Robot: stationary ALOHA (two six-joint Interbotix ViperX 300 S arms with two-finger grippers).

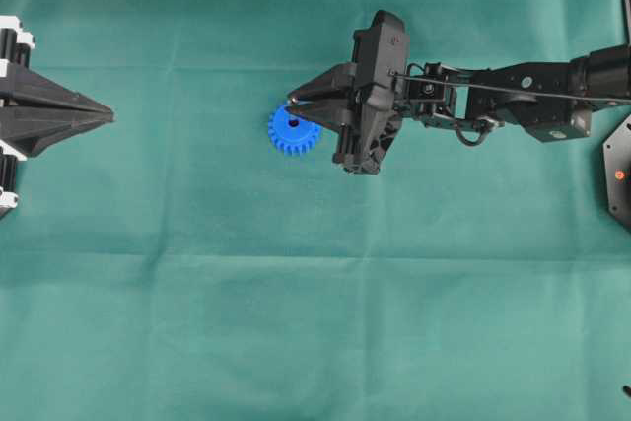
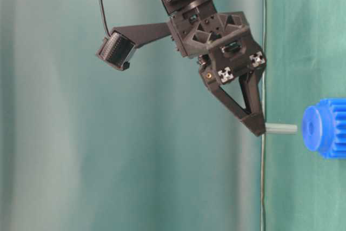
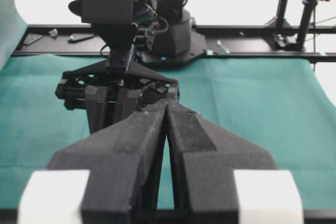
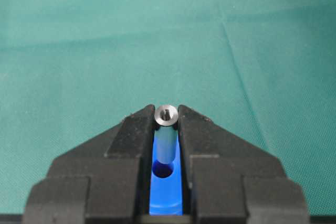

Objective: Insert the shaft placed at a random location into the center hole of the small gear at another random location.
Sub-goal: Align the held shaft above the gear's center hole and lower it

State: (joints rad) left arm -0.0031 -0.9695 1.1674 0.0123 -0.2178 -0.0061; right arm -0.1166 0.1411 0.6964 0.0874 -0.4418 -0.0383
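The blue small gear (image 1: 294,131) lies flat on the green cloth near the middle, its dark center hole (image 1: 293,123) facing up. My right gripper (image 1: 289,105) is above it, shut on the silver-grey shaft (image 4: 166,129), which it holds upright by the top end. In the right wrist view the gripper (image 4: 166,116) has the gear (image 4: 167,195) and hole (image 4: 163,169) just under the shaft's lower end. In the table-level view the shaft (image 2: 282,129) lines up with the gear hub (image 2: 324,128), a small gap between them. My left gripper (image 1: 108,115) is shut and empty at the far left; its tips also show in the left wrist view (image 3: 167,104).
The right arm (image 1: 513,96) reaches in from the right edge. A black base plate (image 1: 619,175) sits at the far right. In the left wrist view a black rail (image 3: 252,51) and camera stands (image 3: 283,9) run along the far table edge.
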